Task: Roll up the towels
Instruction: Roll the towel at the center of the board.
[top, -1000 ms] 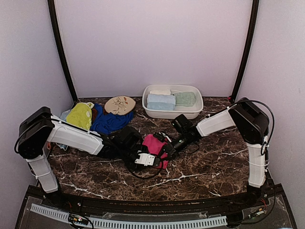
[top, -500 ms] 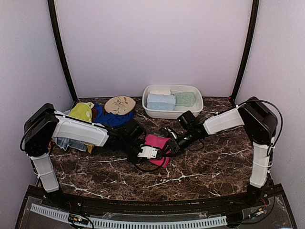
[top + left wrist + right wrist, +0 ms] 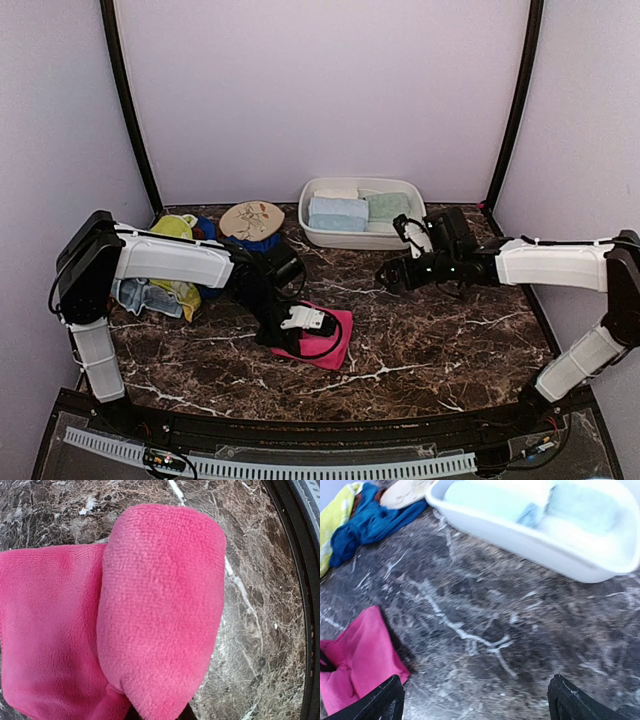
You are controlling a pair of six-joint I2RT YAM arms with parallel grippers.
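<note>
Left gripper (image 3: 157,714) nipping pink towel (image 3: 160,605): plush, one end doubled over flat rest. Right gripper (image 3: 477,700) gaping, empty, towel off to its left. Basin (image 3: 515,539) ahead of its fingers; left wrist view shows only towel close-up.

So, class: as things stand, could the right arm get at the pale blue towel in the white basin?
Probably yes: the right pincer is open and empty just before the white basin, and the pale blue towel lies uncovered inside.
</note>
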